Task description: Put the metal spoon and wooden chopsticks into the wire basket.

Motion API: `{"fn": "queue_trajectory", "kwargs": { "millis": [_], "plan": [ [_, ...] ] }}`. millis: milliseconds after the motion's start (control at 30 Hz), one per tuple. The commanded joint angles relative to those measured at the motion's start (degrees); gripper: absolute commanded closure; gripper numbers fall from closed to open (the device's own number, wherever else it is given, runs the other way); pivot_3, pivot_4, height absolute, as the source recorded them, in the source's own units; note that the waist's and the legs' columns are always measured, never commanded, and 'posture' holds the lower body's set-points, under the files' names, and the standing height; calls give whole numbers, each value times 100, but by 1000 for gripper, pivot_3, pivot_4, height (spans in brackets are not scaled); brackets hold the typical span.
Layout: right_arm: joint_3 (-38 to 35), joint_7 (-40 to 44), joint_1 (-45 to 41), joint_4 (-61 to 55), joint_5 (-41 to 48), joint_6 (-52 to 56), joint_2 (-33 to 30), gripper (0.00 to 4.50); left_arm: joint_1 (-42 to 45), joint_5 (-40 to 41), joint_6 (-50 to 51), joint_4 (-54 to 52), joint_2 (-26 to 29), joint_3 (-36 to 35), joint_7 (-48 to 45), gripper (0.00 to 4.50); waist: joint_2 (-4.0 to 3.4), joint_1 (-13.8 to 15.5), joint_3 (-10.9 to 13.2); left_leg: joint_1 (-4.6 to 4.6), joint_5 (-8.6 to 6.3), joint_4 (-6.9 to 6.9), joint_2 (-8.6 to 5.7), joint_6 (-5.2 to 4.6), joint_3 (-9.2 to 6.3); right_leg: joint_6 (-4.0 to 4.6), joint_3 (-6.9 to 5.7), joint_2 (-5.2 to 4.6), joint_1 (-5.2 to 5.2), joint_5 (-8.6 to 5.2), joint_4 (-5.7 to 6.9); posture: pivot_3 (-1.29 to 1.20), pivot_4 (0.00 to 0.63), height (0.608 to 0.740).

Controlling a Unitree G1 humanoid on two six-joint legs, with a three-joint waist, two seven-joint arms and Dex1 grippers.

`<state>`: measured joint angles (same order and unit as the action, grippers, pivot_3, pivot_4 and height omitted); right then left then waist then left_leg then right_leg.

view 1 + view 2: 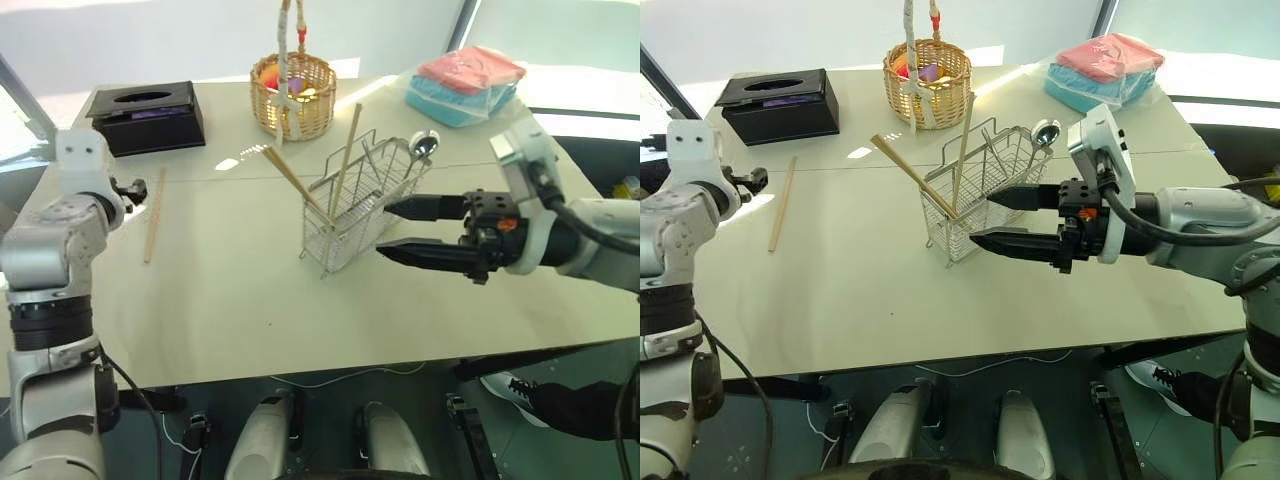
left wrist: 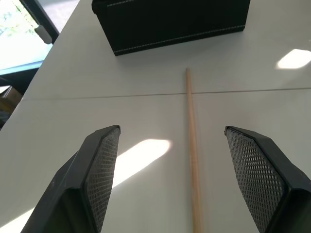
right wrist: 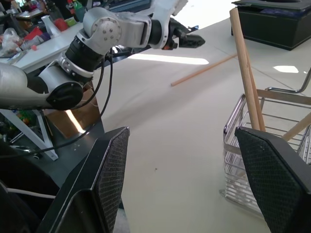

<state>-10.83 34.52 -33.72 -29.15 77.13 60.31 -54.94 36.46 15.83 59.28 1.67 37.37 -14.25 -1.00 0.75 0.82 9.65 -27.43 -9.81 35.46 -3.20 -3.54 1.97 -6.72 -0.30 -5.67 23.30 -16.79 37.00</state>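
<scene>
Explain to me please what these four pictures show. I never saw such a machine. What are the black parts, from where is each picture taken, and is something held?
This is a humanoid robot with two arms. Each arm ends in an end effector with two black fingers. The two wide pictures come from the head camera, looking down over a pale table. The other two come from cameras on the wrists, looking along the fingers.

On the table stands the wire basket with three wooden chopsticks and the metal spoon already in it. One more chopstick lies flat on the table. Behind are a black tissue box, a round wicker basket and a bag of folded cloths.

The right end effector is open beside the wire basket. The left end effector is open over the lying chopstick. Neither holds anything.
</scene>
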Motion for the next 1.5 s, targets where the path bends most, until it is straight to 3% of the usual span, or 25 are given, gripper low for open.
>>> {"fn": "queue_trajectory", "kwargs": {
  "millis": [33,300,533,667,867,967,1133,1500],
  "plan": [
    [-127,-142,-80,-95,7,-130,52,926,32,-297,-61,245,-49,84,69,876,0,-10,0,0,0,-1,0,0,2,-1,0,-1,1,1,0,0,150,740],
    [-241,-393,45,-194,97,-151,35,926,574,-645,-661,1851,-241,120,84,876,2,-7,1,0,3,-17,0,4,9,-3,0,-4,11,2,1,0,150,740],
    [-360,-548,143,-244,172,-167,-31,926,1317,-908,-856,3470,-54,368,-309,876,4,-11,-1,-1,3,-16,0,3,31,-9,-1,-19,5,6,4,0,150,740],
    [-415,-615,166,-254,201,-176,-50,926,1452,-1087,-697,3821,29,653,-608,876,4,-17,-1,-1,3,-20,0,3,42,-19,-1,-23,7,11,7,0,150,740],
    [-493,-604,236,-239,173,-195,-104,926,1256,-1059,-446,3683,-40,482,-609,876,2,-23,-3,1,3,-21,0,3,50,-19,-1,-29,8,11,7,0,150,740],
    [-523,-578,232,-201,127,-202,-117,926,1075,-1003,-264,3425,-61,314,-557,1640,2,-37,-4,2,3,-21,0,3,55,-20,-1,-31,8,12,8,0,150,740],
    [-519,-518,208,-151,24,-224,-107,926,862,-949,11,3051,-54,57,-494,4313,1,-120,-5,5,3,-23,1,3,58,-20,-1,-31,10,12,13,0,150,740],
    [-445,-349,230,-62,-253,-318,-20,926,800,-988,-355,2497,24,47,-559,4451,1,-146,-6,6,3,-25,1,2,61,-22,-1,-33,12,13,14,0,150,740]
  ]
}}
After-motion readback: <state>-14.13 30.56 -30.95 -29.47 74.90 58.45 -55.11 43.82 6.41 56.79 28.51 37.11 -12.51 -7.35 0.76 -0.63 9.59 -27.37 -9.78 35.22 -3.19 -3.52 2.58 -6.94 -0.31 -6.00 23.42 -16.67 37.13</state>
